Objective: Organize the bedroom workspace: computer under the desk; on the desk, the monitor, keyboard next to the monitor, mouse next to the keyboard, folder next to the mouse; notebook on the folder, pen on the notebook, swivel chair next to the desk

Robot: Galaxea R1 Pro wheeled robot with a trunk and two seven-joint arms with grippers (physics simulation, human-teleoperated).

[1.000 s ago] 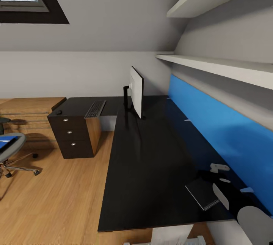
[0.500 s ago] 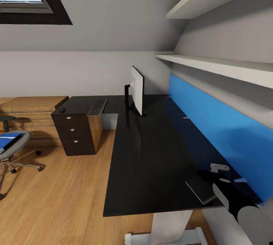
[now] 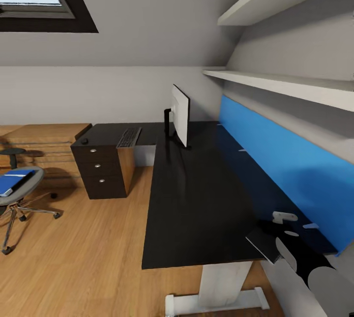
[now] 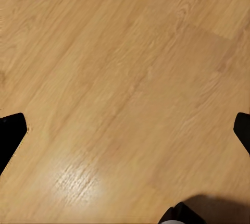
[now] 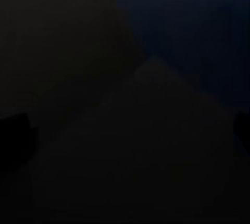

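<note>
The L-shaped desk point(image 3: 196, 199) filled the centre of the head view; the monitor point(image 3: 180, 115) stood edge-on at upper centre of its top; the keyboard point(image 3: 129, 137) lay on the far wing, a small dark mouse point(image 3: 84, 141) near that wing's left corner above the drawer unit point(image 3: 101, 172); the notebook point(image 3: 264, 244) showed at the lower right, at the desk's near edge; the folder point(image 3: 14, 181) rested on the swivel chair point(image 3: 19, 194) at far left. The left gripper point(image 4: 125, 133) hung over plank floor point(image 4: 125, 78), fingertips point(image 4: 10, 133) wide apart, holding nothing; the right wrist view was too dark to tell that gripper's state.
</note>
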